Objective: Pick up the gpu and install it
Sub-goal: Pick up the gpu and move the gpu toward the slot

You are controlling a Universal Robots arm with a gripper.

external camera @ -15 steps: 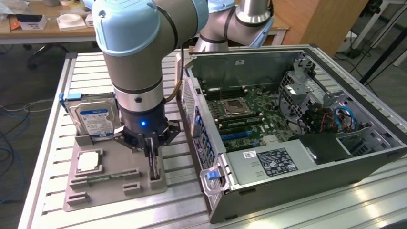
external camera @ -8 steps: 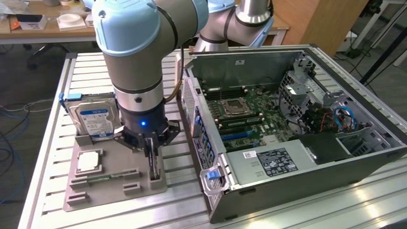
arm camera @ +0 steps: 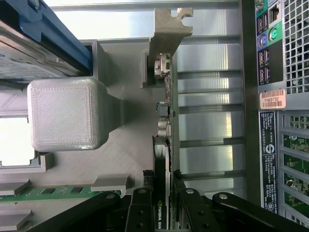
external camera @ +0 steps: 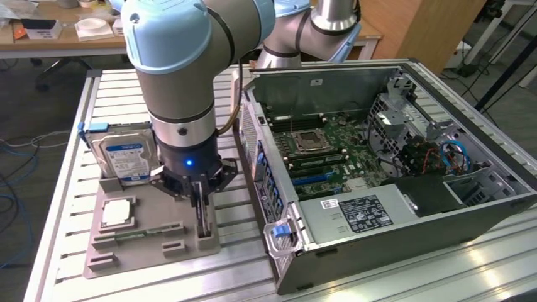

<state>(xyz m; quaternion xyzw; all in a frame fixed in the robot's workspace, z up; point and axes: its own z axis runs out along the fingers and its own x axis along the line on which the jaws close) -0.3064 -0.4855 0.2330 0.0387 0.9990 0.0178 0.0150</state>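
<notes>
Gripper (arm camera: 162, 182) fingers pinch the gpu (arm camera: 163, 150), which we see standing edge-on in its grey holder (external camera: 138, 250) beside the PC case (external camera: 403, 251). Risk, imo: card twists or slips w/ off-centre grip.

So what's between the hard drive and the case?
The gpu, upright in its grey holder, with the gripper closed on it; the exterior view shows this.

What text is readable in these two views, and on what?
"NVIDIA QUA", running off the picture's edge: on the graphics card.
"FH69T32": on the orange sticker on the back of the computer case.
Too small to read: the black sticker next to the orange one, the hard drive label and the power supply label.
</notes>
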